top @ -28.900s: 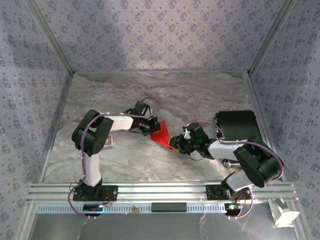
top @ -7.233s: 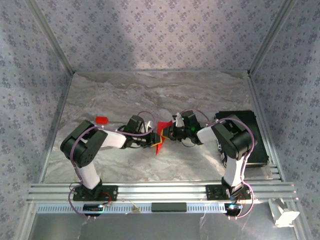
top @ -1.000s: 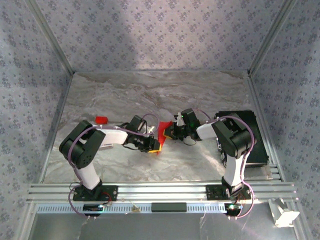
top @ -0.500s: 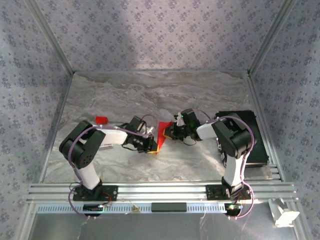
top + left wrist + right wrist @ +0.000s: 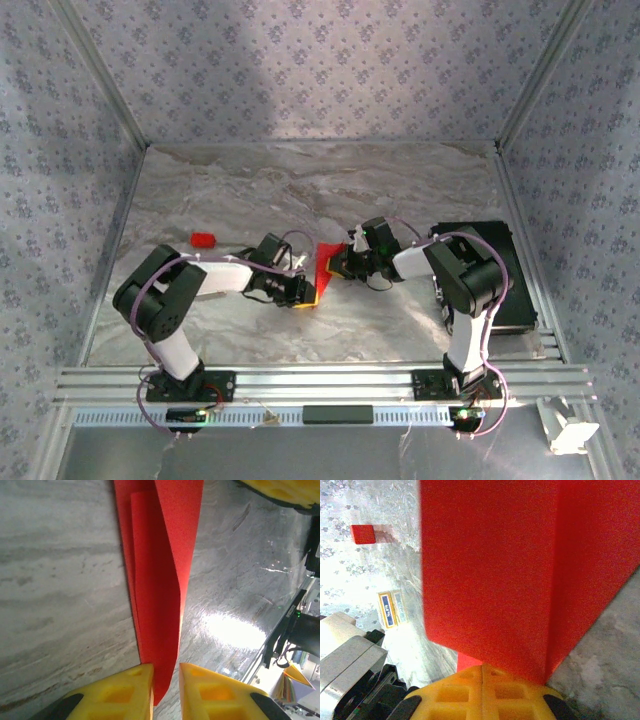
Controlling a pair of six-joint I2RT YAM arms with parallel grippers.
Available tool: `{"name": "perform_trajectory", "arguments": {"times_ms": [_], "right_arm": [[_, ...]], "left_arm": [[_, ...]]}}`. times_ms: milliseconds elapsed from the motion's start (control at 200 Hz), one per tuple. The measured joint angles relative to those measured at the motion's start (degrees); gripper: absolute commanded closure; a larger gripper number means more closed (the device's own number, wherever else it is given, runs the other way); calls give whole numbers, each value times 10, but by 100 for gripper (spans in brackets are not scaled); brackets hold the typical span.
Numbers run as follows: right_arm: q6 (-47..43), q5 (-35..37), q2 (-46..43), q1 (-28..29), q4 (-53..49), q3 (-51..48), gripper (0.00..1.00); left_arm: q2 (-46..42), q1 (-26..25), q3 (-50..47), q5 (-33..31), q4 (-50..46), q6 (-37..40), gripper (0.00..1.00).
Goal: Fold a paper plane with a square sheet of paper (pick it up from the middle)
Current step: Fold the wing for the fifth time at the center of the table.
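Midway across the marble table (image 5: 230,190), the right gripper (image 5: 482,672) is pinching one edge of the folded red paper (image 5: 159,580) tight, while the left gripper (image 5: 166,672) is holding its jaws narrowly parted around the paper's pointed tip, facing its partner.

Square sheet of paper (image 5: 324,262): bright red, folded into narrow overlapping layers, near table (image 5: 250,190) middle.

small piece (image 5: 203,239) left of paper (image 5: 322,265)
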Motion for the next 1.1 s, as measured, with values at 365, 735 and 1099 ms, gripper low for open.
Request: {"name": "perform_trajectory", "arguments": {"times_ms": [365, 735, 1099], "right_arm": [[0, 0, 0, 0, 0, 0, 94], [0, 0, 0, 0, 0, 0, 94], [0, 0, 0, 0, 0, 0, 94]], "left_arm": [[-2, 0, -3, -8, -12, 2, 91], [3, 0, -5, 0, -6, 2, 94], [-64, 0, -10, -4, -13, -7, 93]]}}
